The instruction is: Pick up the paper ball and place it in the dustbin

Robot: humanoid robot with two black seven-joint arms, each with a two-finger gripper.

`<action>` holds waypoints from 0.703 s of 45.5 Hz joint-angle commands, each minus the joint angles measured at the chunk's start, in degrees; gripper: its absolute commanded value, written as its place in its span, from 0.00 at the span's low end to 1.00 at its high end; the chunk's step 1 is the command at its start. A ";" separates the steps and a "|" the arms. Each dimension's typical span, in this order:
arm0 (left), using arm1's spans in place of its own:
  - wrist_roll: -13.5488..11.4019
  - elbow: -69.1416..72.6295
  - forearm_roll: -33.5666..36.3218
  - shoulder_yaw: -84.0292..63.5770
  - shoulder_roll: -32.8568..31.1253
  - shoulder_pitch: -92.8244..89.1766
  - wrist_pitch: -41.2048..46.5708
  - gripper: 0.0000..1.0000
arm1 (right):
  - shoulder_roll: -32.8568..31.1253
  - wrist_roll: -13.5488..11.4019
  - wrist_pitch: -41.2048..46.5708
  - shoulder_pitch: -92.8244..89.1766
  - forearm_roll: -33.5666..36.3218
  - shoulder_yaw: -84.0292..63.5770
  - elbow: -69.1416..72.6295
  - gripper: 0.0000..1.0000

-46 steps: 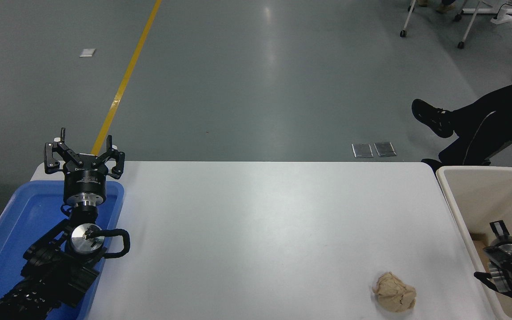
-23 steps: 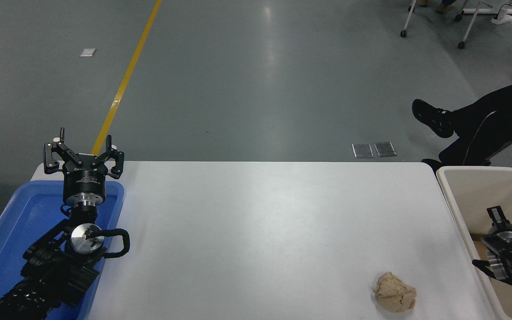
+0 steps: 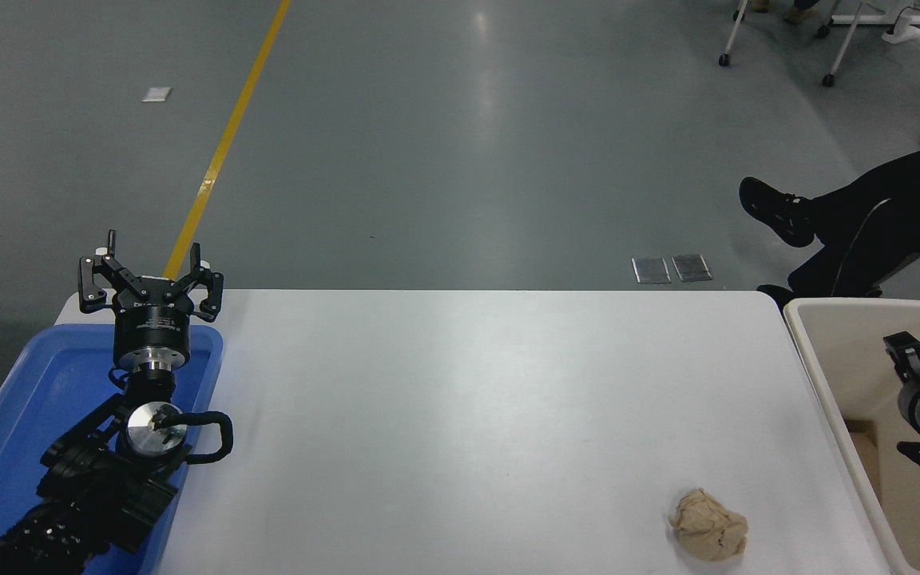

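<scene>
The right gripper (image 3: 907, 351) hangs over the dustbin (image 3: 807, 351) at the right edge, mostly cut off, so its state cannot be told. The paper ball (image 3: 708, 525) lies on the white surface (image 3: 468, 415) near the dustbin. The left gripper (image 3: 152, 279), fingers spread apart, is parked above the blue tray (image 3: 37, 383).

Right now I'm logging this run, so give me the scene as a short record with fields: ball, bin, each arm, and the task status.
paper ball: lies on the white table, near its front right corner, untouched
dustbin: cream, off the table's right edge
right gripper: over the dustbin's opening, apart from the ball; open or shut unclear
left gripper: open, parked above the blue tray
task status: ball not yet picked up
</scene>
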 commanded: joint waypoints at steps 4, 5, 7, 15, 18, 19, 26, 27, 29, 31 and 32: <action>0.01 0.00 0.01 0.00 0.00 0.00 0.01 0.99 | -3.62 0.13 1.28 25.17 0.32 -29.64 25.07 1.00; 0.01 0.00 0.01 0.00 0.00 0.00 0.01 0.99 | -2.48 0.13 1.28 27.71 0.32 -33.07 26.04 1.00; 0.01 0.00 0.01 0.00 0.00 0.00 0.01 0.99 | 0.41 0.13 1.37 32.38 0.50 -39.58 27.98 1.00; 0.01 0.00 0.01 0.09 0.00 0.00 0.01 0.99 | 8.86 0.13 1.37 46.01 0.76 -53.14 37.20 1.00; 0.01 0.00 0.09 0.09 0.00 0.00 0.01 0.99 | 9.92 -0.05 1.89 50.40 0.76 -53.76 41.94 1.00; 0.01 0.00 0.01 0.09 0.00 0.00 0.01 0.99 | 10.10 -0.14 2.41 52.07 0.76 -53.76 43.79 1.00; 0.01 0.00 0.09 0.09 0.00 0.00 0.01 0.99 | 12.38 -0.23 8.39 62.97 0.76 -53.76 55.30 1.00; 0.01 0.00 0.01 0.09 0.00 0.00 0.01 0.99 | 12.56 -0.23 9.35 64.46 0.76 -53.76 56.80 1.00; 0.01 0.00 0.09 0.09 0.00 0.00 0.01 0.99 | 12.65 -0.23 11.37 67.19 0.76 -53.67 59.61 1.00; 0.01 0.00 0.01 0.09 0.00 0.00 0.01 0.99 | 12.73 -0.23 13.40 69.56 0.76 -53.67 61.99 1.00; 0.01 0.00 0.01 0.09 0.00 0.00 0.01 0.99 | 12.82 -0.23 14.54 70.62 0.76 -53.67 62.87 1.00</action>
